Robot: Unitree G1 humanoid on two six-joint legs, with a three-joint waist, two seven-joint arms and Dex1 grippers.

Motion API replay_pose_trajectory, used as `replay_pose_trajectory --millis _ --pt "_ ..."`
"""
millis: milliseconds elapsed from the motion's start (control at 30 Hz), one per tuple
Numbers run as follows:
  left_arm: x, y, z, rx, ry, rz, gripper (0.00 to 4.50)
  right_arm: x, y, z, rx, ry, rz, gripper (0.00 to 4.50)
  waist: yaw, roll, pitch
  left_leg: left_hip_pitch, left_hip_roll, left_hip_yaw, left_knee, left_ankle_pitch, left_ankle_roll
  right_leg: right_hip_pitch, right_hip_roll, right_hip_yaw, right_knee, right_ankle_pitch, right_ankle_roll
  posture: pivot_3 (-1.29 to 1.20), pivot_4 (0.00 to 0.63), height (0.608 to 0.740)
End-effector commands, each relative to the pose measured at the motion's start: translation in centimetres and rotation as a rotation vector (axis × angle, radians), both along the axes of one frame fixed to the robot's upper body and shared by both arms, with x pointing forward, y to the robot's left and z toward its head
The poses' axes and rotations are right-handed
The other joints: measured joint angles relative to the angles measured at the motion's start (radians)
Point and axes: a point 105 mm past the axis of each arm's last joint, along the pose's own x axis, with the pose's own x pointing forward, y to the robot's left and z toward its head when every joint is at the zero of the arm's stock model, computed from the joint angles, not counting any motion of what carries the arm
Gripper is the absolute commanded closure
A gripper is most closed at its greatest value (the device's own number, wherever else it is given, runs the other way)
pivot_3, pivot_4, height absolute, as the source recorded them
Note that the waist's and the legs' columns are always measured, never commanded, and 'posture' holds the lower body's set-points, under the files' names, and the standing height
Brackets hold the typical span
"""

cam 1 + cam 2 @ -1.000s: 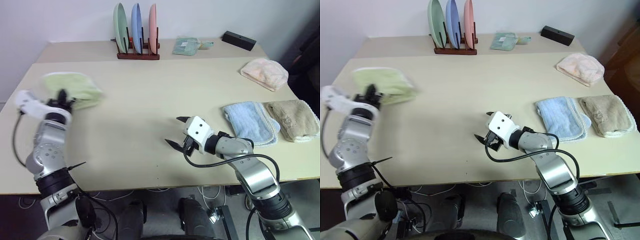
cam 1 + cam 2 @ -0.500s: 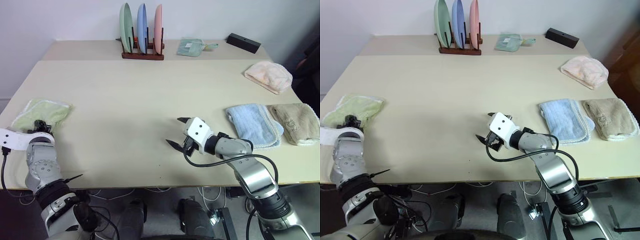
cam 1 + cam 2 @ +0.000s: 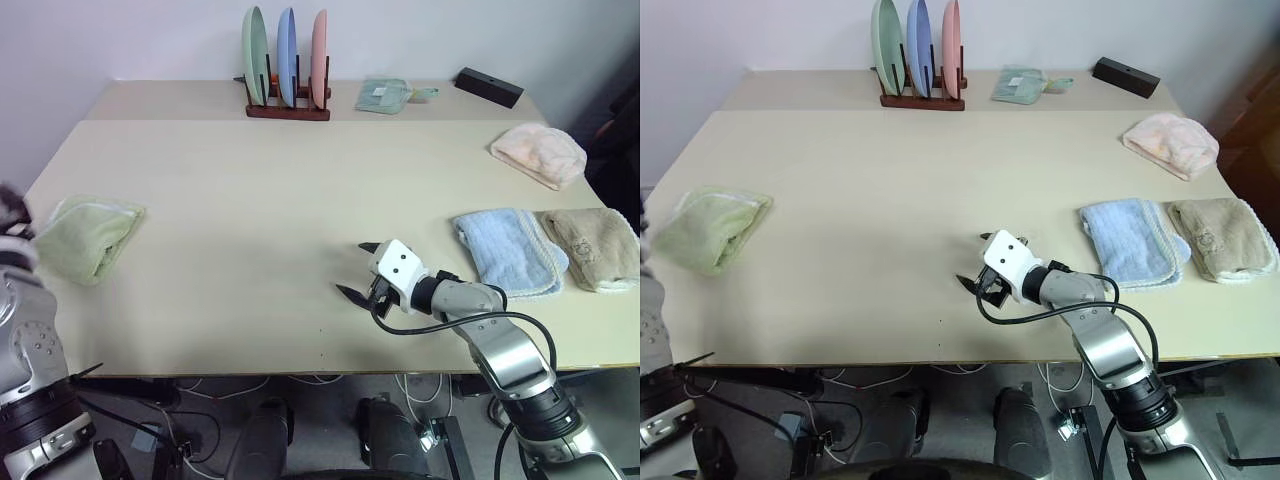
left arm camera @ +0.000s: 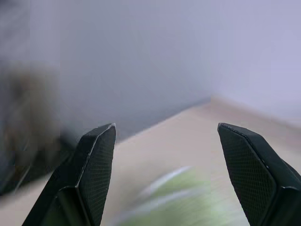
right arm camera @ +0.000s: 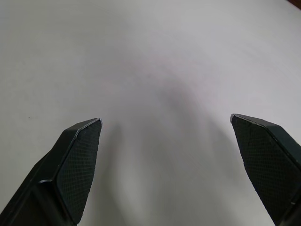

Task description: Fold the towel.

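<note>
Light green terry towel (image 3: 88,236), whitish stitched edging along top/right side. Folded into a thick, slightly lumpy bundle, longer than wide, tilted diagonally. Lies flat on counter (image 3: 270,210) near its left edge, towards front. Nothing touching it; well apart from other cloths on the right. Embroidered mark can't be made out.

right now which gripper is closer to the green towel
Left. The left gripper is open just off the table's left edge, with the green towel on the table close by. The right gripper is open over mid-table, well to the towel's right.
</note>
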Motion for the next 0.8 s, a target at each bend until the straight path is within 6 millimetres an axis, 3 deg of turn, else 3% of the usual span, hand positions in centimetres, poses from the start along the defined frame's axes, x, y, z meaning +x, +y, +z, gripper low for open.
replay_pose_trajectory --millis 33,67,167,233,533,800 --pt "1.9 -6.3 -1.0 0.186 0.108 -0.301 0.98 0.8 -1.4 1.3 0.020 -0.048 -0.047 0.00 -0.002 0.000 0.000 0.000 0.000 0.000 0.000 0.000 0.000 0.000 0.000 0.000 0.000 0.000 0.000 0.00 0.150 0.740" --pt "2.0 -7.3 -1.4 0.203 0.125 -0.347 0.98 0.9 -1.8 1.4 0.020 -0.051 -0.055 0.00 -0.004 0.000 0.000 0.000 0.000 0.000 0.000 0.000 0.000 0.000 0.000 0.000 0.000 0.000 0.000 0.00 0.150 0.740" --pt "1.8 -12.9 -5.4 0.368 0.296 -0.656 0.98 1.5 -3.8 2.2 0.065 -0.050 -0.138 0.00 -0.021 0.001 0.001 0.000 0.001 0.000 -0.002 0.000 0.000 -0.002 0.000 0.000 0.000 0.000 0.000 0.00 0.150 0.740" --pt "1.4 -14.4 -6.8 0.426 0.344 -0.750 0.98 1.5 -4.9 2.2 0.080 -0.043 -0.165 0.00 -0.024 0.002 0.001 0.000 0.001 0.001 -0.004 0.000 0.000 -0.002 0.000 0.001 0.000 0.000 0.000 0.00 0.150 0.740" --pt "0.9 -15.8 -8.6 0.418 0.367 -0.887 0.98 0.2 -6.5 2.3 0.155 0.014 -0.191 0.00 -0.019 0.003 0.002 0.000 0.002 0.001 -0.004 0.000 0.000 -0.002 0.001 0.000 0.000 0.000 0.000 0.00 0.150 0.740" --pt "0.3 -16.9 -9.4 0.406 0.380 -0.942 0.98 1.1 -7.8 3.3 0.208 0.025 -0.234 0.00 -0.019 0.003 0.002 0.000 0.002 0.001 -0.004 0.000 0.000 -0.002 0.001 0.000 0.000 0.000 0.000 0.00 0.150 0.740"
